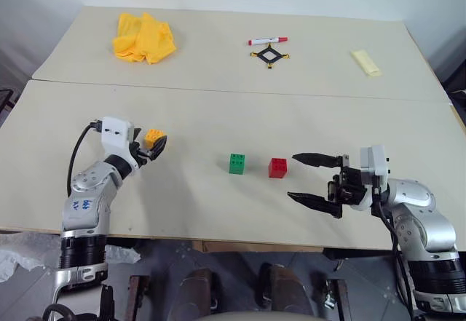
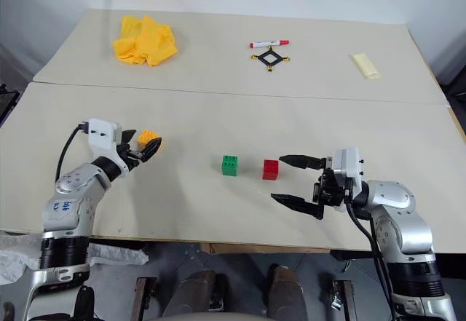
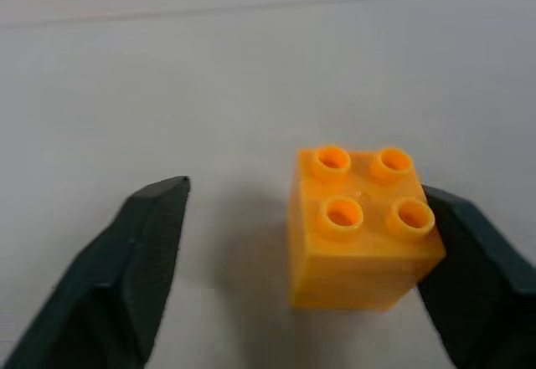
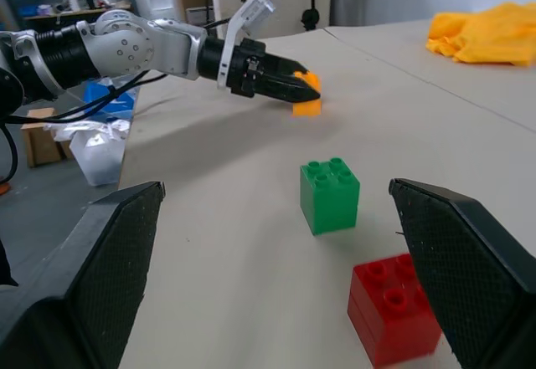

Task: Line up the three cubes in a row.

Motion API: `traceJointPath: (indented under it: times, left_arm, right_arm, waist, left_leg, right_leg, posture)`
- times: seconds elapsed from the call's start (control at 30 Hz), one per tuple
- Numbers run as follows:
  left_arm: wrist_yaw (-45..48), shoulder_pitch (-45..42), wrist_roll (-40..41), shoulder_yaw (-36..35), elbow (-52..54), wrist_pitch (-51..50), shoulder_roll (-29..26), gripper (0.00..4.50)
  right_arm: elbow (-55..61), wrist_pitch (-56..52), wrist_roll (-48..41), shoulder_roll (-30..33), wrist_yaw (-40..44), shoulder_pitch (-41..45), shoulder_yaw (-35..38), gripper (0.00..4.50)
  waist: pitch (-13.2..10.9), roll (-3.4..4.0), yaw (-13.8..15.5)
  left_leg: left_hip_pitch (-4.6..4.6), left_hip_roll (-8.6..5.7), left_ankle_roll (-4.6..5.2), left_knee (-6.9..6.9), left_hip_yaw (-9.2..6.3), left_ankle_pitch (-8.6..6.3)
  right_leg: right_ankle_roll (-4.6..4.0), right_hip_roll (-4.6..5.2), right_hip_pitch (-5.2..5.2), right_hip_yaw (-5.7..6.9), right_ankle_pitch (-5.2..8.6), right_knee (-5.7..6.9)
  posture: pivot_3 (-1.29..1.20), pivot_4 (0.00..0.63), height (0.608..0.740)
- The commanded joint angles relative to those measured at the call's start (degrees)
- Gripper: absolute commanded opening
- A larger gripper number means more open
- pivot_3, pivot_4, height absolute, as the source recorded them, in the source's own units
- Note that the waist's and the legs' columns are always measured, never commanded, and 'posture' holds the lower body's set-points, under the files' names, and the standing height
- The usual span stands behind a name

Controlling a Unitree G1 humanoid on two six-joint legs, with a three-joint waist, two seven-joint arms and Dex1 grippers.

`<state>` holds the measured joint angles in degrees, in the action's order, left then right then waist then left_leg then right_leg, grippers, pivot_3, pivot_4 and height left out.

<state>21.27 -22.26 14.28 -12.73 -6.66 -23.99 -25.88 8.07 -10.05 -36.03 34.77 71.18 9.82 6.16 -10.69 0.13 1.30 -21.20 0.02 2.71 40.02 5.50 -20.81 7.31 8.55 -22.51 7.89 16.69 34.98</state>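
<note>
Fingers of the left gripper [image 3: 301,243] stand around the orange-yellow cube [image 3: 362,225] without clamping it: in the left wrist view one finger [image 3: 477,277] looks to touch a side face while the other [image 3: 126,277] stands apart with bare table between, so the jaws are partly open and nothing is held yet. That cube sits on the table [image 1: 218,110] at about nine o'clock from the green cube [image 1: 237,163], well apart from it; the red cube [image 1: 277,167] rests just beside the green at three o'clock, a small gap between. The right gripper [image 1: 313,179] hovers wide open and empty near the red cube, at roughly four o'clock from it. My reading of the step: grasping the stray third block — the green and red already make the start of a row running nine to three. The next move calls for closing squarely on the orange-yellow cube, lifting it, and setting it down at nine o'clock of the green on that same line. All three blocks sit studs-up; being near-cubic they have no real long axis — only the faces matter, and the orange-yellow one looks slightly turned against the other two.
</note>
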Motion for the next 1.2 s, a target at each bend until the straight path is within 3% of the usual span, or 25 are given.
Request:
traceJointPath:
  times: [0.03,0.13,0.2,0.33,0.47,0.57,0.67,0.83,1.2]
  left_arm:
    - [2.8,-1.5,0.3,0.2,-2.2,1.7,-1.1,2.9]
    - [6.7,-1.1,1.5,0.2,-1.7,2.3,-2.6,1.99]
    - [14.6,-1.2,4.2,-0.1,-1.6,3.9,-5.1,1.51]
    - [29.1,-2.2,8.3,0.8,-2.4,6.3,-9.8,1.52]
    - [55.2,-10.5,5.2,7.8,-15.6,27.4,-14.4,1.52]
    - [65.1,-17.6,1.9,12.6,-27.7,36.9,-13.4,1.52]
    - [68.3,-24.2,-2.2,15.4,-40.3,46.3,-10.8,1.52]
    - [68.1,-31.0,-5.1,16.9,-53.1,53.4,-5.7,1.52]
    - [68.3,-34.1,-8.7,17.1,-61.6,56.3,-2.0,1.52]
  right_arm:
    - [2.9,0.8,-0.6,-0.4,-0.9,-1.2,1.0,4.5]
    - [3.5,1.0,-0.6,-0.7,-2.1,-1.5,1.4,4.5]
    - [3.7,1.4,-0.3,-0.8,-2.7,-1.9,1.7,4.5]
    - [4.1,1.5,-0.2,-0.7,-3.3,-2.3,1.9,4.5]
    - [4.3,1.8,-0.2,0.2,-3.7,-4.1,3.6,4.5]
    - [4.2,2.0,-0.2,0.5,-3.8,-4.4,4.1,4.5]
    - [4.4,2.1,-0.1,0.4,-4.4,-4.8,4.5,4.5]
    - [5.8,2.1,-0.1,0.0,-5.6,-6.5,5.4,4.5]
    - [5.5,2.4,0.1,1.2,-5.0,-9.0,5.9,4.5]
  waist:
    - [0.0,0.0,0.0]
    - [0.0,0.0,0.0]
    - [0.0,0.0,0.0]
    - [0.0,0.0,-0.1]
    - [0.0,0.0,0.5]
    - [0.0,0.0,0.3]
    - [0.0,0.0,0.0]
    - [0.0,-0.04,-0.3]
    - [0.0,-0.06,-0.1]
  left_leg:
    - [0.01,0.0,0.0,0.0,0.0,0.0]
    - [0.01,-0.01,0.0,0.01,0.02,0.0]
    - [0.01,0.01,0.0,0.02,0.01,0.0]
    - [0.0,0.01,0.0,0.02,0.02,0.0]
    - [-0.03,-0.03,0.0,0.07,-0.01,0.0]
    - [-0.03,-0.12,0.0,0.07,0.03,0.0]
    - [-0.03,-0.29,0.0,0.04,0.1,0.0]
    - [-0.09,-0.23,0.0,0.03,0.12,0.0]
    - [-0.1,-0.15,0.04,0.05,0.1,0.01]
  right_leg:
    - [0.0,0.0,0.01,0.0,0.0,0.0]
    - [0.0,0.0,0.02,-0.02,0.0,0.0]
    - [0.0,0.0,0.01,-0.01,0.0,0.0]
    - [0.0,0.0,0.0,-0.02,0.0,-0.01]
    - [-0.01,0.0,0.02,0.07,0.01,-0.01]
    - [0.0,0.03,0.04,0.04,0.0,-0.03]
    - [0.01,-0.03,0.03,0.06,0.0,-0.03]
    - [0.02,-0.11,-0.06,0.1,0.0,-0.04]
    - [0.03,-0.06,-0.06,0.09,-0.01,-0.02]
  posture:
    - [0.0,0.15,0.74]
    - [0.0,0.15,0.74]
    - [0.0,0.15,0.74]
    - [0.0,0.15,0.74]
    - [0.0,0.15,0.74]
    - [0.0,0.15,0.74]
    - [0.0,0.15,0.74]
    - [0.0,0.15,0.74]
    - [0.0,0.15,0.74]
